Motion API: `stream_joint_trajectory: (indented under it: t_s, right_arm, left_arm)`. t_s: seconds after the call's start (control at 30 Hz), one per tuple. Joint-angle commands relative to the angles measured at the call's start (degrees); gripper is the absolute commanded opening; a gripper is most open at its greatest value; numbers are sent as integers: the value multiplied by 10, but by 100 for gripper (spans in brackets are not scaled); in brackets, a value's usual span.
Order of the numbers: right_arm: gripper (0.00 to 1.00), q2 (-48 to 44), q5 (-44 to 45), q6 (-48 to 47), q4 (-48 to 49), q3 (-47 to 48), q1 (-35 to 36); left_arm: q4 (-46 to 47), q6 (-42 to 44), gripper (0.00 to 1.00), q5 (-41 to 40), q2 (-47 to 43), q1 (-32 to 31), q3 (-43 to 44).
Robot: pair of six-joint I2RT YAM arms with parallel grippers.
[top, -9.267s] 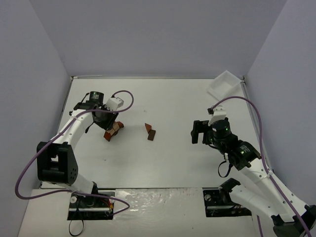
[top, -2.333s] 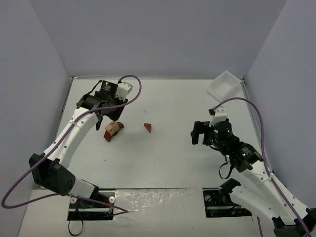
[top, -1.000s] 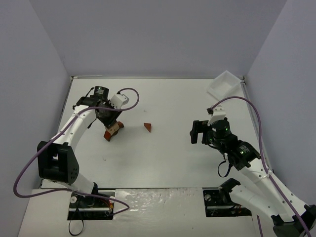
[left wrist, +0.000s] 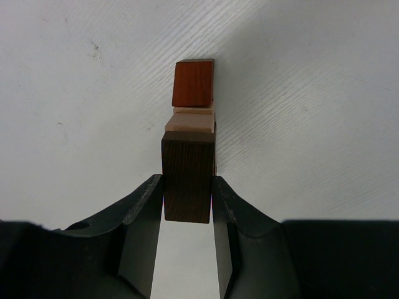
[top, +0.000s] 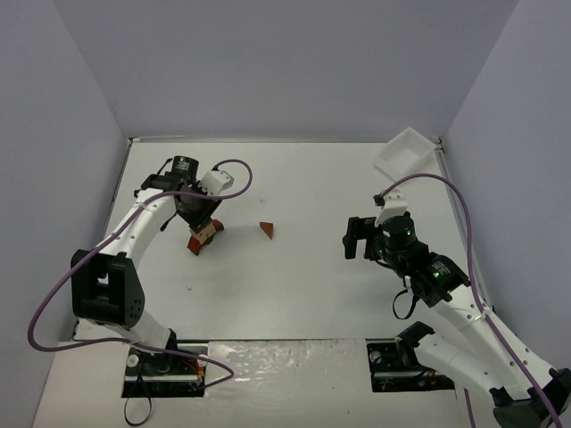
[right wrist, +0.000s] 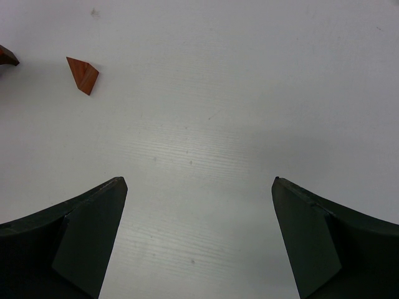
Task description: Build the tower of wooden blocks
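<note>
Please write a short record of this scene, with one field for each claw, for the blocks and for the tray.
left claw: shut on dark brown block, right at the tower
right claw: open, holds nothing
tower: red-brown and pale blocks visible
loose wedge: red-brown, lies apart from tower
white tray: far right corner

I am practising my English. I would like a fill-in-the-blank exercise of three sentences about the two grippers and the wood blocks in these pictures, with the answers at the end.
1. The jaws of the left gripper are shut on a ____ brown block, right at the tower.
2. The jaws of the right gripper stand ____ and hold nothing.
3. One loose wedge lies on the table, to the ____ of the tower.

Missing words: dark; open; right
</note>
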Motion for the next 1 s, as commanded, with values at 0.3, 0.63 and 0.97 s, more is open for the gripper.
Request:
stream_joint_trajectory:
  t_s: [0.3,0.63,0.97]
  right_arm:
    - [100,7,-3,1,34,5,-3]
    - [100,5,-1,2,35,2,-3]
    - [100,3,-2,3,35,1,-3]
  left_arm:
    - [17,-10,6,8,-3,11,5]
    - [18,-7,6,14,-3,11,0]
    - [18,-8,8,14,0,11,0]
